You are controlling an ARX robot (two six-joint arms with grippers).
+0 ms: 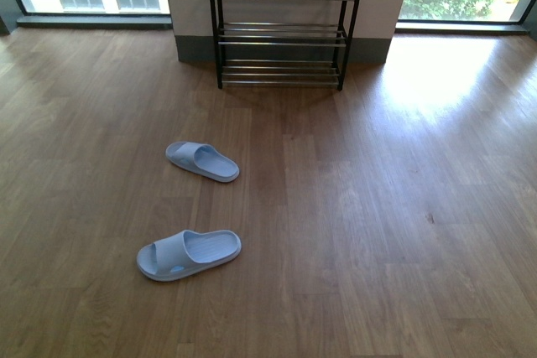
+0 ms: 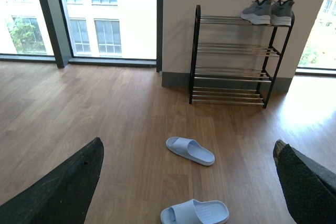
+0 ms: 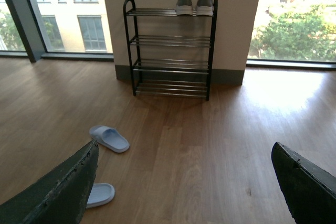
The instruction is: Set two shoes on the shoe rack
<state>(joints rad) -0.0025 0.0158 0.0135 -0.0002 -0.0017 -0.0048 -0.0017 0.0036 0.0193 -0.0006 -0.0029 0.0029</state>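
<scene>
Both grey sneakers (image 2: 269, 11) sit side by side on the top tier of the shoe rack (image 3: 170, 41), at its right end, heels facing the room. The rack stands against the wall at 12 o'clock from the robot and well apart from it. The left fingers (image 2: 63, 187) are spread wide and hold nothing, and so are the right fingers (image 3: 58, 192). By the look of it, the placing has not begun and no step is in hand. Two pale blue slippers (image 1: 202, 161) lie on the wooden floor (image 1: 377, 207) at about 11 o'clock, and they are the two shoes to be placed on the rack. The next move calls only for confirming that the pair sits squarely on the rods and keeping both arms clear.
</scene>
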